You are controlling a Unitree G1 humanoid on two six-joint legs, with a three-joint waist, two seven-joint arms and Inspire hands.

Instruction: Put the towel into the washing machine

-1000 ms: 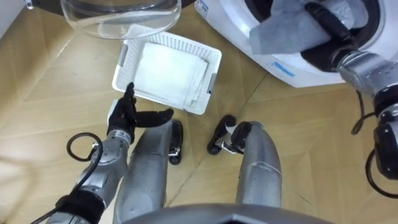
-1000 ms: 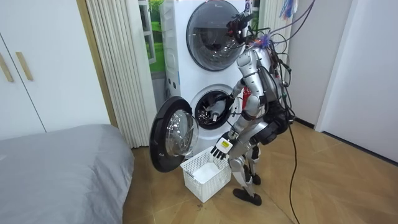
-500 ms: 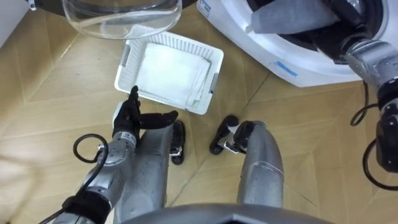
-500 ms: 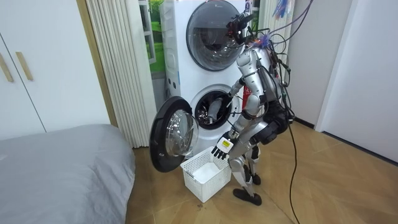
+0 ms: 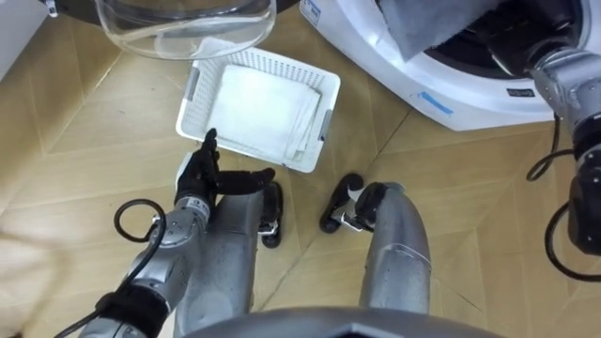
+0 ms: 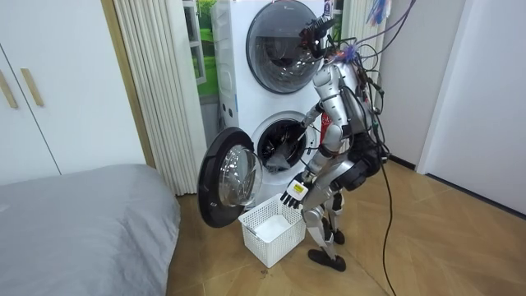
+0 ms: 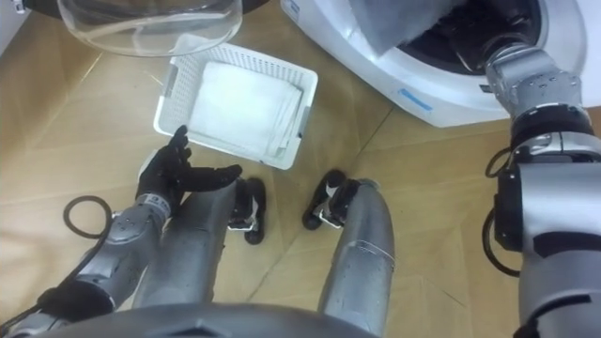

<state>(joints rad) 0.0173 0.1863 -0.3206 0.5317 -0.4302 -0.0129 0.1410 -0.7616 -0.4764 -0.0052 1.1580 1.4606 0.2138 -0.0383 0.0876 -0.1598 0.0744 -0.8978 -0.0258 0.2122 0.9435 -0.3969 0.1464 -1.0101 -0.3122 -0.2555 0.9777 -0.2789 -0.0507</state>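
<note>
The robot's left hand [image 5: 208,176] hangs in the lower left of the head views, just above its left thigh. It is wide and slack, thumb stuck out sideways, holding nothing. Just beyond it, toward the upper middle of the frame, a white basket [image 5: 189,92] sits on the wood floor [image 5: 75,141] at the robot's feet, with a folded white cloth [image 5: 263,105] lying flat inside. Above the basket, in the upper left, the round glass door [image 5: 178,23] stands swung open. In the upper right the right arm [image 5: 563,80] reaches into the dark drum [image 5: 502,23] of the washer [image 5: 451,101]. The right hand is buried in there, and I cannot tell whether it grips anything. The grey towel [image 5: 418,23] lies in the drum's mouth at the top edge of the frame, one corner out over the white rim, just beside that arm. Seen from the room, the robot stands mid-frame, leaning toward the lower of two stacked machines, with the basket between it and the open door. A grey bed [image 6: 74,222] lies in the lower left.
</note>
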